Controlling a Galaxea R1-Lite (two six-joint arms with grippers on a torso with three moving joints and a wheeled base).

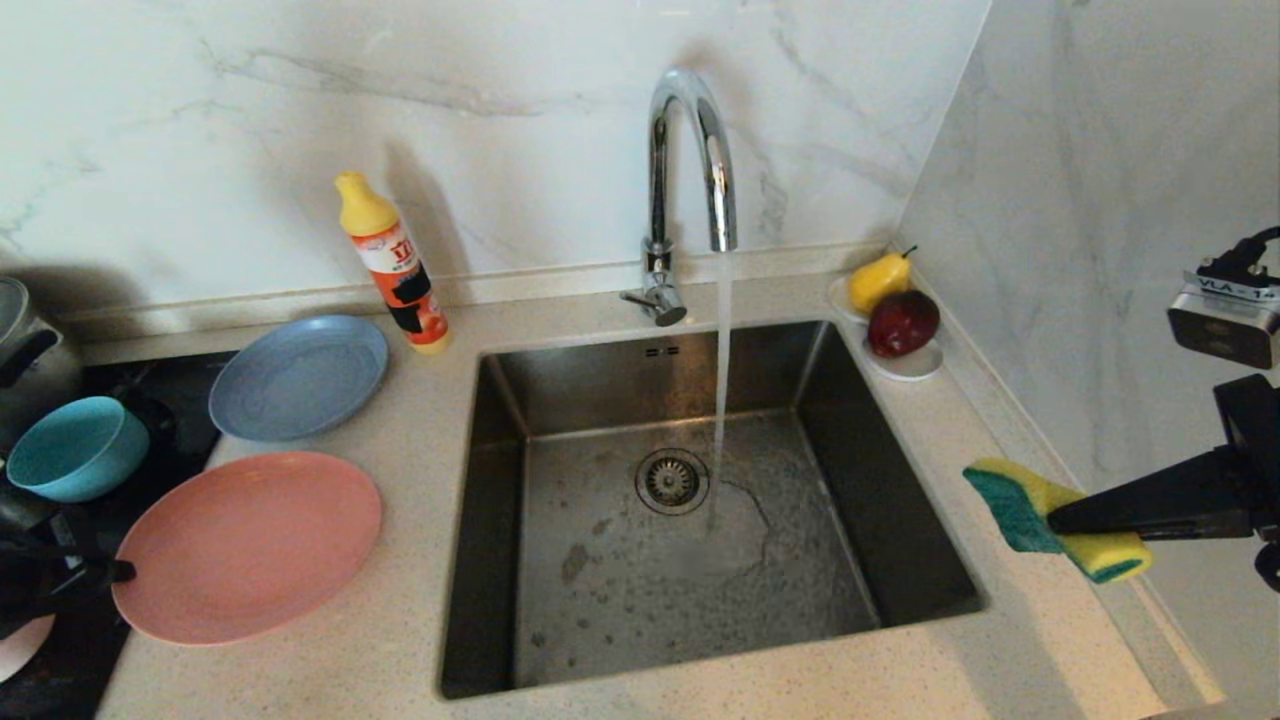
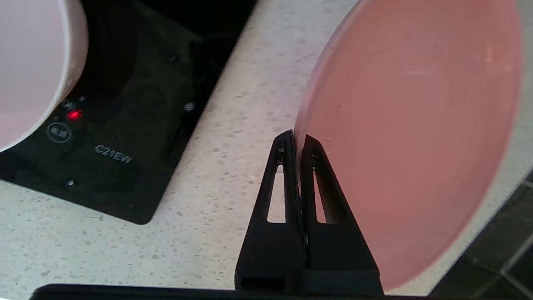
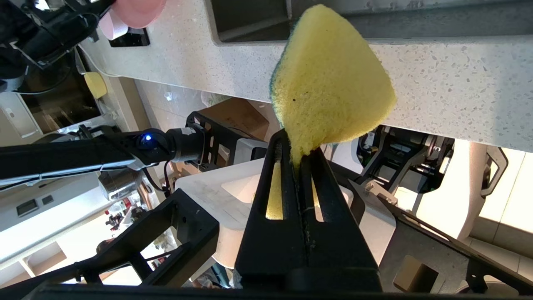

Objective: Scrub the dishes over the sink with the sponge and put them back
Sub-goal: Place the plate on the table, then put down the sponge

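The large pink plate (image 1: 250, 545) sits low over the counter left of the sink (image 1: 880, 480). My left gripper (image 1: 120, 572) is shut on its near-left rim, and the left wrist view shows the jaws (image 2: 296, 139) pinching the plate's (image 2: 416, 125) edge. My right gripper (image 1: 1060, 520) hovers over the counter right of the sink, shut on the yellow-and-green sponge (image 1: 1010, 500). The right wrist view shows the sponge (image 3: 329, 83) squeezed between the right gripper's (image 3: 297, 148) jaws. The blue plate (image 1: 298, 376) and teal bowl (image 1: 75, 448) rest at the left. A pale pink-white bowl (image 2: 29, 62) stands on the cooktop.
Water runs from the chrome faucet (image 1: 690, 150) into the basin near the drain (image 1: 672, 481). An orange detergent bottle (image 1: 395, 265) stands behind the blue plate. A white dish (image 1: 905, 365) with a pear and a red fruit sits at the sink's back right corner. A steel pot (image 1: 25, 345) is on the black cooktop (image 2: 116, 137).
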